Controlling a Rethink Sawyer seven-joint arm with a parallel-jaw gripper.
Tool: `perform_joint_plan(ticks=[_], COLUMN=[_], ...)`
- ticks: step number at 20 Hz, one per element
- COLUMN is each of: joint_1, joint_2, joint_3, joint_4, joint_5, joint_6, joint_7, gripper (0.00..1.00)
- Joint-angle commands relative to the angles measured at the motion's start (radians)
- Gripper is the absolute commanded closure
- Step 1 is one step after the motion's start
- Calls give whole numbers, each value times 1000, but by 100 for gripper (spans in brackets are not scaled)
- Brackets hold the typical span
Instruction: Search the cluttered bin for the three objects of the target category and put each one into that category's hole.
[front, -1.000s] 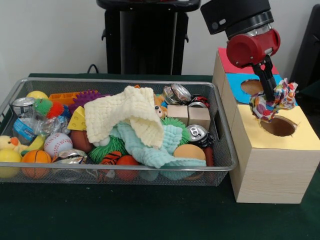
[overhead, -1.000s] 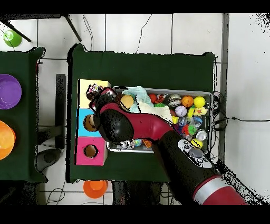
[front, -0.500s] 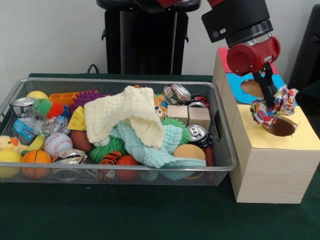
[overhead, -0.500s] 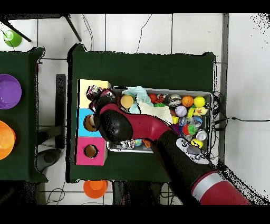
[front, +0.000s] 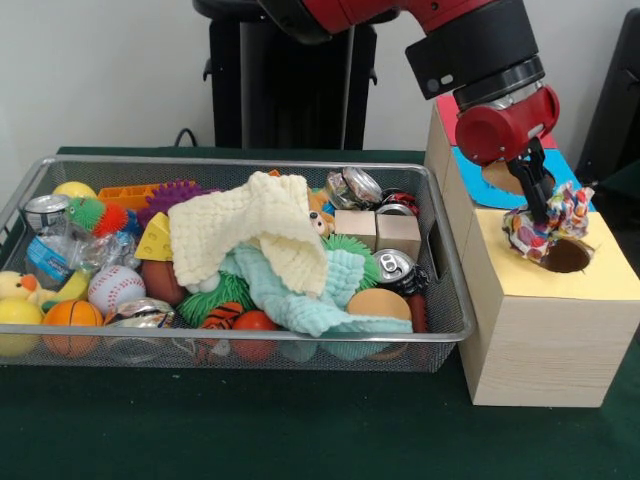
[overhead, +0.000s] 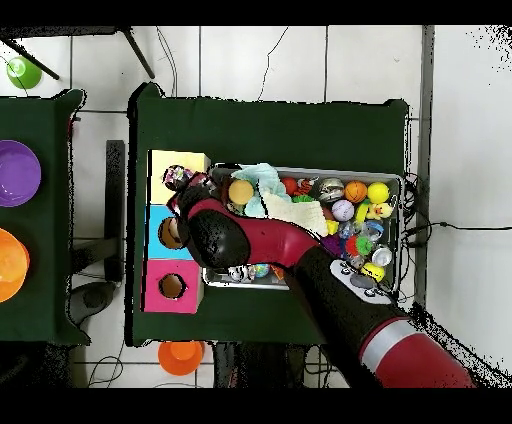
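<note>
No readable writing anywhere. Wire bin (front: 440, 300) is full of balls, cans, blocks and cloths. Right of it, the wooden box (front: 545, 345) has a yellow-section hole (front: 566, 256); the gripper (front: 541, 222) is clamped on a patterned cloth (front: 548, 222) over the hole's left rim. Only overhead shows the pink hole (overhead: 172, 287).

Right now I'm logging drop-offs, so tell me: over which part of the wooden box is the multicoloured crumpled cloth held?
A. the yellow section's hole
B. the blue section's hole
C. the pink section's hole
A: the multicoloured crumpled cloth hangs from the gripper at the yellow section's hole.
</note>
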Motion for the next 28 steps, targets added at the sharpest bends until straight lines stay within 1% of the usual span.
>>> perform_joint_plan(ticks=[1, 9, 17, 20, 28], joint_1=[9, 19, 34, 38, 38], joint_2=[48, 78, 114, 116, 121], joint_3=[24, 15, -12, -21, -27], joint_4=[9, -1, -29, -35, -49], joint_5=[-50, -62, -87, -95, -96], joint_6=[-47, -74, -107, -117, -101], joint_7=[246, 246, 244, 243, 224], gripper=[100, 100, 100, 100, 100])
